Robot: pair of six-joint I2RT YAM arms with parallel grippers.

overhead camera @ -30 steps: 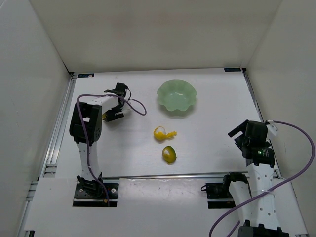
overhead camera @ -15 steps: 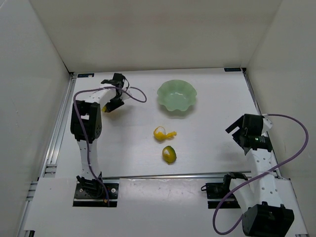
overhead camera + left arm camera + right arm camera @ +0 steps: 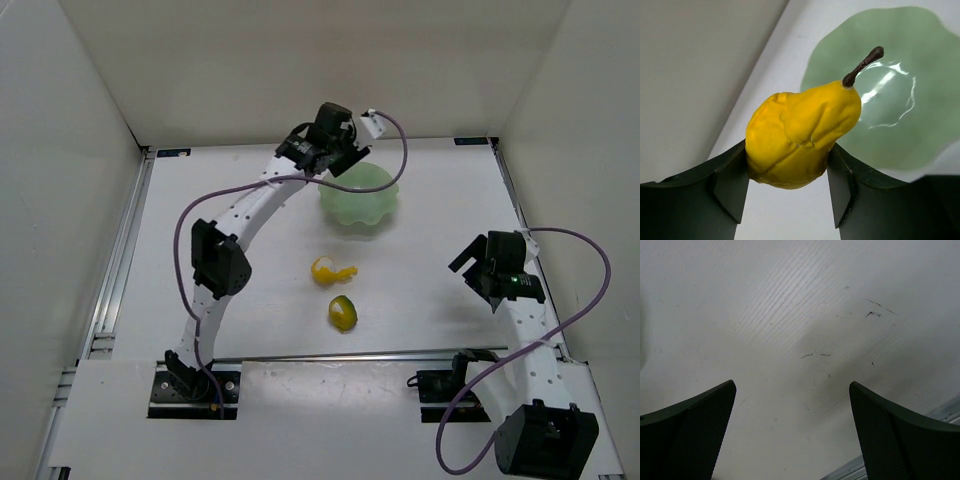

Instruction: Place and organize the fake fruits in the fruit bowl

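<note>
- My left arm arches far across the white table (image 3: 410, 300), and its left gripper (image 3: 787, 167) hangs over the far-left rim of the pale translucent green bowl with the scalloped edge (image 3: 372, 207).
- Its fingers are clamped on the wide base of a yellow plastic pear with a dark stem (image 3: 800, 130). The stem points towards the bowl below it.
- My right arm is folded at the table's right side. The right gripper (image 3: 792, 430) is spread wide over bare tabletop and holds nothing.
- The curled yellow banana-like piece (image 3: 332, 270) and the yellow-green oval fruit (image 3: 343, 312) lie mid-table, close together and well short of the bowl.
</note>
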